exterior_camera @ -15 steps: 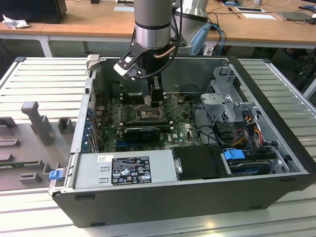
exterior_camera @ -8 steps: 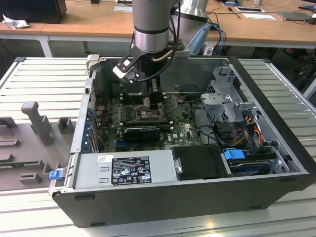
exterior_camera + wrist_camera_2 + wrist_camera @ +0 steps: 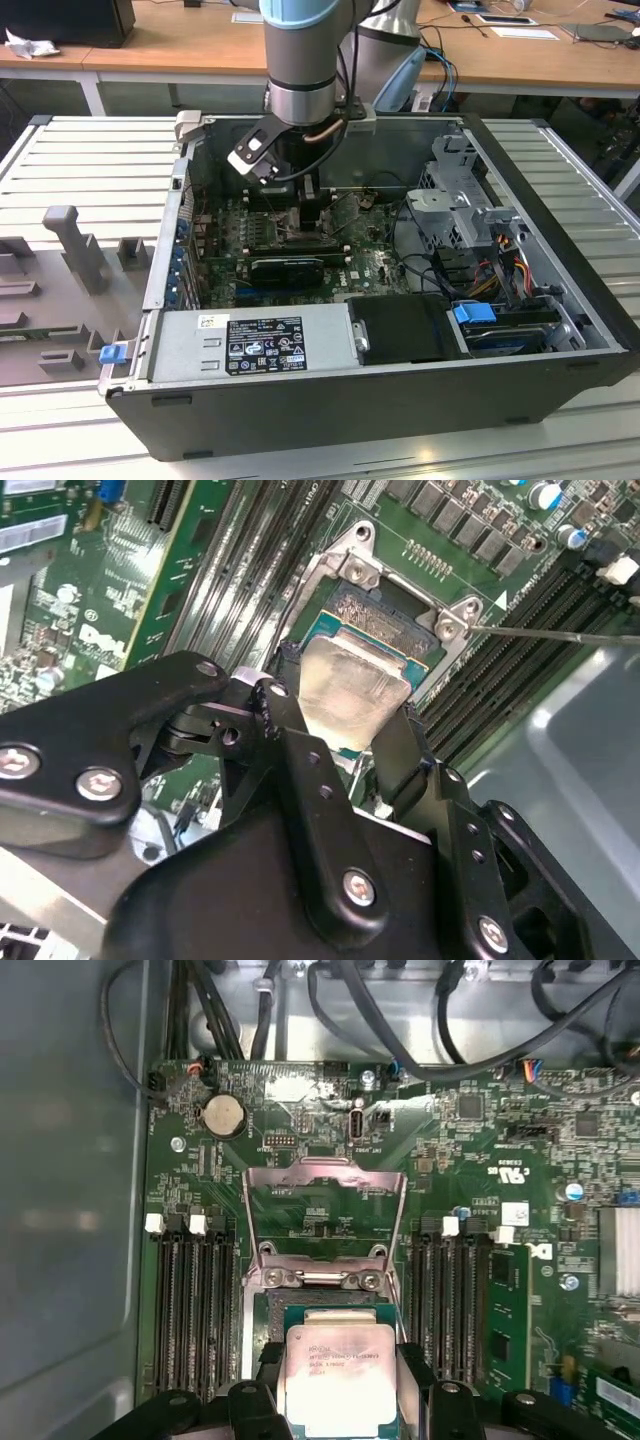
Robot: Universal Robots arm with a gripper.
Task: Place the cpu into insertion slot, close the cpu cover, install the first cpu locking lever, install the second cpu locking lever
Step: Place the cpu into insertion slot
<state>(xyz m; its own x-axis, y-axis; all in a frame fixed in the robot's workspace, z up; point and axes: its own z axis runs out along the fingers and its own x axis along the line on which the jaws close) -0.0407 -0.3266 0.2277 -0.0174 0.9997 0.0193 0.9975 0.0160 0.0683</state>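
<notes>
Inside the case (image 3: 400, 400), cpu (image 3: 338, 1370) at the insertion slot (image 3: 318, 1278).
Gripper (image 3: 338, 720) pinches its edges, keeping it level; cpu cover (image 3: 254, 1210) stands raised, baring the slot.

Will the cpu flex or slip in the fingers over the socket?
Probably stiff: the cpu is a flat metal-topped plate. Its smooth lid looks slippery, and the gripper pinches only thin edges, so it could tilt. Likely light.

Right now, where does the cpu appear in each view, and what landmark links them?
Exterior view: hidden under the gripper, inside the case.
Second wrist view: cpu between the fingers.
First wrist view: cpu in front of the raised cover.
Landmark: memory slots flank it in both wrist views.
</notes>
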